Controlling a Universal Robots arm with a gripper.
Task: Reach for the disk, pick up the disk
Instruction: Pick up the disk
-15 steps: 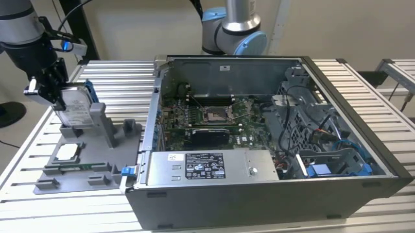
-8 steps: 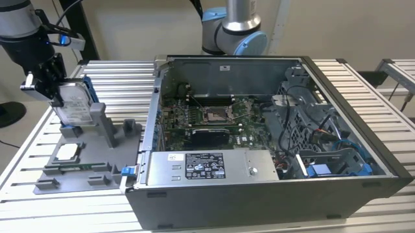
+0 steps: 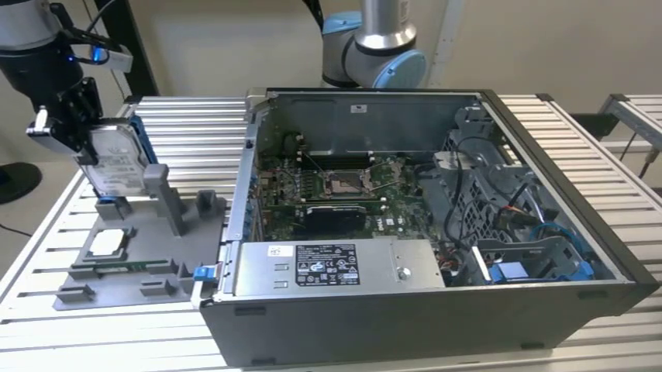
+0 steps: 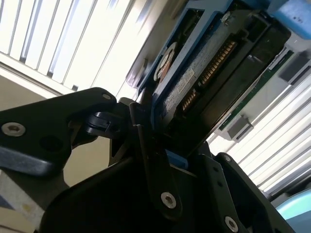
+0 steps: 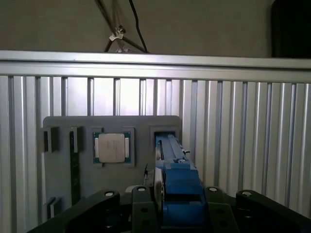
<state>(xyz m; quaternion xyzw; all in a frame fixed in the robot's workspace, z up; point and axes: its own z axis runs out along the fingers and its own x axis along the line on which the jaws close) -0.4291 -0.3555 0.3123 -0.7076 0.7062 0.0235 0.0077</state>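
The tool grips the disk by its top edge, so the grab looks done, but the disk sits low at the grey stand, maybe not lifted out.

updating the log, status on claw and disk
Claw shut on the disk. Disk upright at the exterior view's left, over the grey fixture. Grey post close beside it.

The disk, silver, white-labelled and blue-framed, stands upright, clamped in the hand, near the surface's edge at the exterior view's left.
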